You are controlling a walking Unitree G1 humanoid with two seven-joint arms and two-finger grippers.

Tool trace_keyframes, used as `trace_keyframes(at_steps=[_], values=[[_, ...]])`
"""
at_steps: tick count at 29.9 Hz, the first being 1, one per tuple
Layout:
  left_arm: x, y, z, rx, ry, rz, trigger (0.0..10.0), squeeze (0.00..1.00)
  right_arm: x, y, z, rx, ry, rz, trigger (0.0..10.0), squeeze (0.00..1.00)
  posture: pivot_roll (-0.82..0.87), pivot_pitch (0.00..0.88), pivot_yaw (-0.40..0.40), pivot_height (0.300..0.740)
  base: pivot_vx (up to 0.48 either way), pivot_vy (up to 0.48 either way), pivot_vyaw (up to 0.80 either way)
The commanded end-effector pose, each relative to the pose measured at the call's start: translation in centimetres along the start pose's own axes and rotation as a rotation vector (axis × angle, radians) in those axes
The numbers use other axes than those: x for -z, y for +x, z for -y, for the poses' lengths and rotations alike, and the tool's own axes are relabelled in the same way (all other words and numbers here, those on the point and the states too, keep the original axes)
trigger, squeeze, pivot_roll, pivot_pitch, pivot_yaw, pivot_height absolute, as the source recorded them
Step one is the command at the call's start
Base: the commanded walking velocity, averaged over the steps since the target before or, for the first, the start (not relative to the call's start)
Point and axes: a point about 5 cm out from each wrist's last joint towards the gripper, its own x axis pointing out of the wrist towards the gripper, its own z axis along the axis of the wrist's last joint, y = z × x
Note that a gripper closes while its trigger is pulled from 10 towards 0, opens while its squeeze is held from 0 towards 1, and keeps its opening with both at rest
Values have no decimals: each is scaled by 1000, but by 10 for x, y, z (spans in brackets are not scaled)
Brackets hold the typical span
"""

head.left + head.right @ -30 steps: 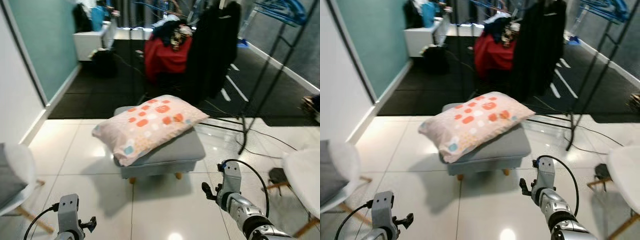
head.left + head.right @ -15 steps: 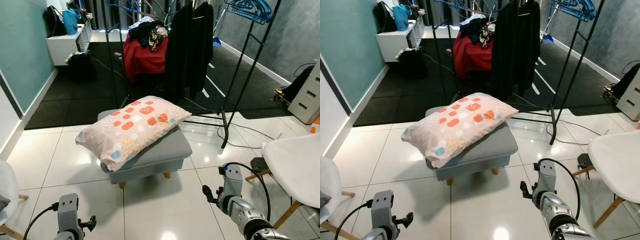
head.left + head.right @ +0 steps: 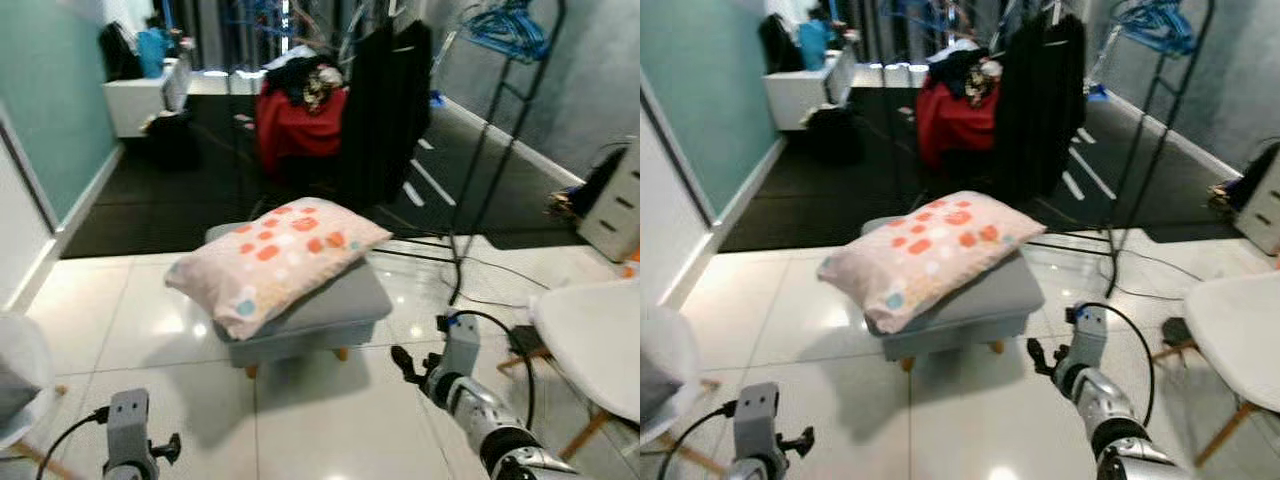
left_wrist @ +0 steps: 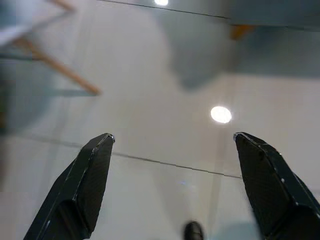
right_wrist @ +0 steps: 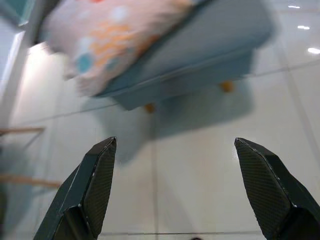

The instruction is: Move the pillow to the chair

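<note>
1. The pillow (image 3: pixel 272 258) is lying slantwise on a grey footstool (image 3: pixel 330 308) in the middle of the white tiled floor (image 3: pixel 320 420). One end is hanging out past the stool's edge on the robot's left.
2. Nothing is touching the pillow. It is resting flat under its own weight, so it looks ready to be lifted from either long side.
3. The right gripper (image 5: pixel 187 192) is hanging low over the tiles, just short of the footstool. Its two black fingers (image 5: pixel 95 185) are spread wide with nothing between them. It is facing the stool's front corner and the overhanging pillow, likely because this arm is being lined up for the grab.
4. The left gripper (image 4: pixel 175 187) is also splayed wide and holding nothing. It is pointing down at bare tile well apart from the stool, so it appears idle for now.
5. A white chair (image 3: pixel 590 345) is standing to the robot's right, near the right arm, and part of another seat (image 3: pixel 18 375) is showing at the left edge. Which one is the goal cannot be told.
6. Behind the stool a clothes rack (image 3: pixel 385 100) is holding dark garments.
7. The task seems to be at its approach stage, with the pickup not yet begun.
</note>
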Motion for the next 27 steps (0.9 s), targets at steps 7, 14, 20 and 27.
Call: trace_keyframes(at_steps=[7,14,20,27], values=[[3,-4,-8,-91,-16,58,10000,0,-11,7,-15,-67,-60,3,10000,0,-105,0,-91,740,0,0,0],[-10,-4,5,-87,-6,140,10000,0,-23,8,-18,-83,-50,42,10000,0,-120,0,-83,740,303,0,0],[-20,-2,16,-62,4,170,10000,0,-25,7,-13,-59,-30,53,10000,0,-129,0,-75,740,451,0,0],[-29,-2,24,-45,14,200,10000,0,-24,4,-3,-4,-2,51,10000,0,-138,0,-63,740,480,0,-584]])
